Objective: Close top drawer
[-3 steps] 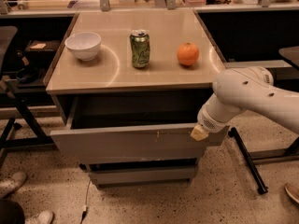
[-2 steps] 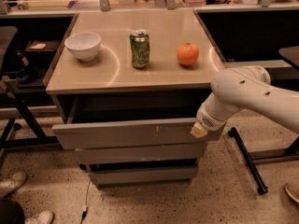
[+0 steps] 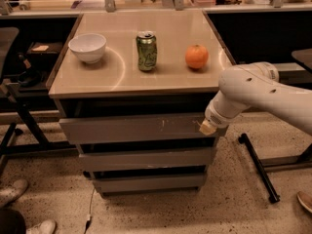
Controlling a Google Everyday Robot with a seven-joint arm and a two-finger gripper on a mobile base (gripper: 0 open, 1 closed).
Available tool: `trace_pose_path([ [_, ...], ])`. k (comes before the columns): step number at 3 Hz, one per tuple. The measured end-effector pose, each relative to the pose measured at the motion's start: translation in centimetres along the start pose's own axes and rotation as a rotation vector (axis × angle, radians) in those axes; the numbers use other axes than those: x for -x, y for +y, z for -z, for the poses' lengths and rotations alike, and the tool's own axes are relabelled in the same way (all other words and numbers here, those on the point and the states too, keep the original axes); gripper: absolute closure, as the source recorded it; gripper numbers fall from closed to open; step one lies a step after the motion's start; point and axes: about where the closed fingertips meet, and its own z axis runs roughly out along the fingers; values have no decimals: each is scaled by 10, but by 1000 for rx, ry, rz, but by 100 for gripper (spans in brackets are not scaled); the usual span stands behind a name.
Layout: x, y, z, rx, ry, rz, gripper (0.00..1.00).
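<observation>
The top drawer (image 3: 131,128) is a wide grey flat front with small pale scratches near its middle and right. It stands only slightly out from the cabinet, a dark gap showing above it. My gripper (image 3: 206,127) on the white arm presses against the drawer front's right end. Its tip is a pale tan pad touching the front.
On the cabinet top (image 3: 165,77) stand a white bowl (image 3: 87,47), a green can (image 3: 146,50) and an orange (image 3: 196,56). Two plainer drawer fronts (image 3: 146,159) sit below. A black chair base (image 3: 258,167) is at right, shoes (image 3: 19,206) at lower left.
The top drawer has slid back into the cabinet, from well open to nearly flush. My gripper has followed it inward at its right end.
</observation>
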Motion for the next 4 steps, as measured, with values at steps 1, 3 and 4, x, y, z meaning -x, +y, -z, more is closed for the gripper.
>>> trace_pose_path([
  [1,20,-32,-6,-46,-12,-1,100],
  [3,25,-39,-10,-54,-9,-4,100],
  [4,-9,-15,20,9,28,-51,100],
])
